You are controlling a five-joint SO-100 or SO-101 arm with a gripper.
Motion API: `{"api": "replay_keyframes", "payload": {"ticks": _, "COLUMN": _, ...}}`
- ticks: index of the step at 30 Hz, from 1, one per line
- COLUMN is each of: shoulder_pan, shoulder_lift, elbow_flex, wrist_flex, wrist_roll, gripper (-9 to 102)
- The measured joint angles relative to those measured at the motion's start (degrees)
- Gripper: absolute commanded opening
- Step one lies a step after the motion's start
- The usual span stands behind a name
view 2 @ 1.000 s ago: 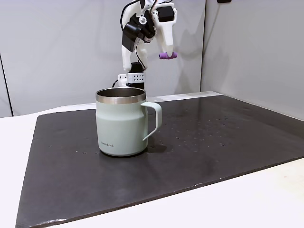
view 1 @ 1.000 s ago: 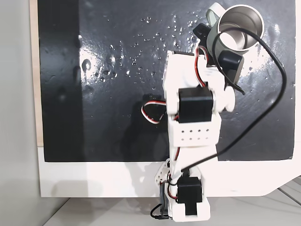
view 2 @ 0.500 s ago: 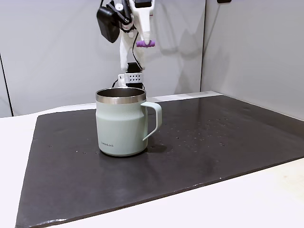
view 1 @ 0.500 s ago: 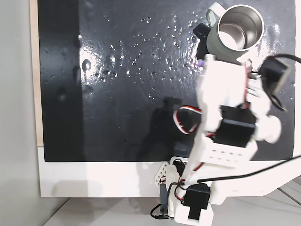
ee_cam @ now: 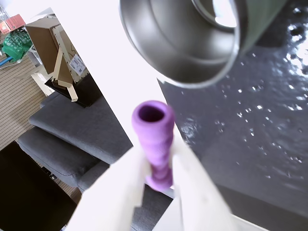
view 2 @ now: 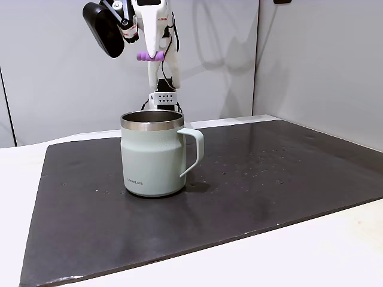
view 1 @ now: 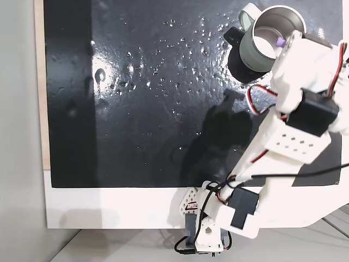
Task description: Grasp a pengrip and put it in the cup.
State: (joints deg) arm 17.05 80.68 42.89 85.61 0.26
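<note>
The pengrip (ee_cam: 155,143) was a short purple rubber tube, ribbed along its length and hollow at the end, and it hung in the air well above the tabletop, held crosswise. In a fixed view it showed as a small purple bar (view 2: 149,56) high over the cup (view 2: 153,156), and from above as a purple speck (view 1: 281,41) at the cup's rim (view 1: 260,16).

The cup was a pale grey-green mug with a loop handle and a bright rim, standing upright on a black, glossy mat (view 2: 269,179) speckled with droplets. Its inside (ee_cam: 183,33) was shiny stainless steel, and nothing could be seen lying in it.

The claw (ee_cam: 156,185) had its two white plastic fingers (ee_cam: 122,192) pressed in on the pengrip, pinching it near one end so the open end stuck out toward the cup's mouth. The white arm (view 1: 289,142), with black motors and a black cable, reached up from its base at the tabletop's edge.
</note>
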Motion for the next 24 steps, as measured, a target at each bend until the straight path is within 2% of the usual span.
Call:
{"api": "replay_keyframes", "payload": {"ticks": 13, "shoulder_pan": -0.2, "shoulder_lift": -9.8, "elbow_flex": -8.9, "wrist_flex": -3.1, "wrist_roll": 0.1, "gripper": 2}}
{"api": "replay_keyframes", "payload": {"ticks": 20, "shoulder_pan": -0.2, "shoulder_lift": -10.6, "elbow_flex": -12.1, "wrist_flex": -0.1, "wrist_roll": 1.3, "gripper": 34}}
{"api": "replay_keyframes", "payload": {"ticks": 24, "shoulder_pan": -0.2, "shoulder_lift": -10.6, "elbow_flex": -15.1, "wrist_flex": 2.2, "wrist_roll": 1.5, "gripper": 36}}
